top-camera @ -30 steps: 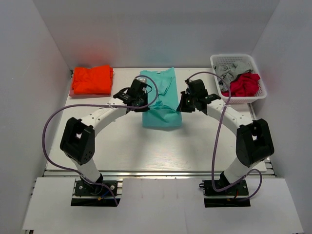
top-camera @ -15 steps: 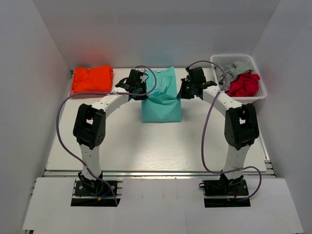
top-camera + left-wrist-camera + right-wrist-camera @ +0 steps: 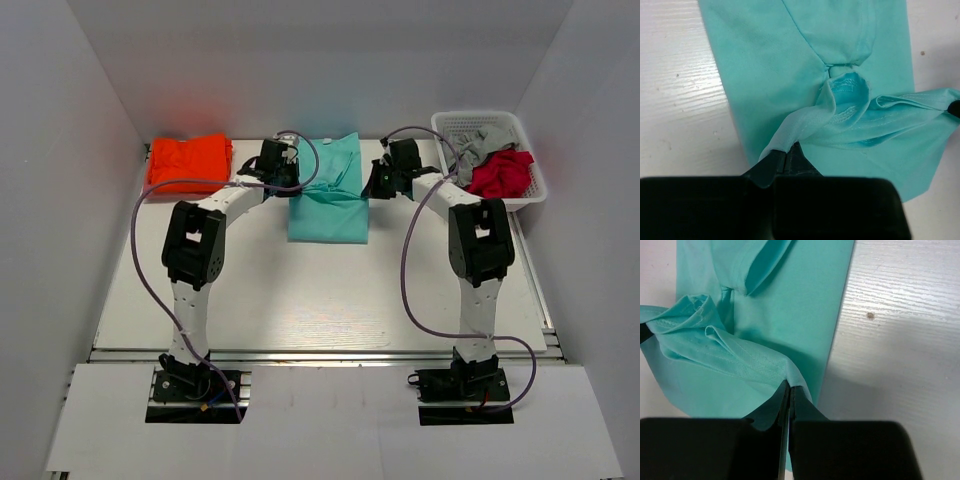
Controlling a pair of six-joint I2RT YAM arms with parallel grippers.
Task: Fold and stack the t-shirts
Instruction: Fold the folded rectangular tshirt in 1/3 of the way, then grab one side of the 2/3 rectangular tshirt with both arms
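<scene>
While left hand (image 3: pixel 785 156) and right hand (image 3: pixel 790 388) each pinch the teal t-shirt (image 3: pixel 330 215) hem, open table (image 3: pixel 300 290) lies nearer.

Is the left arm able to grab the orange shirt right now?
Probably not yet: the left arm has its jaws shut on the teal shirt. The orange shirt lies close on its left, nothing between, so after letting go the way looks free.

Hem of teal t-shirt (image 3: pixel 328 215) carried farther back (outline shorter).
</scene>
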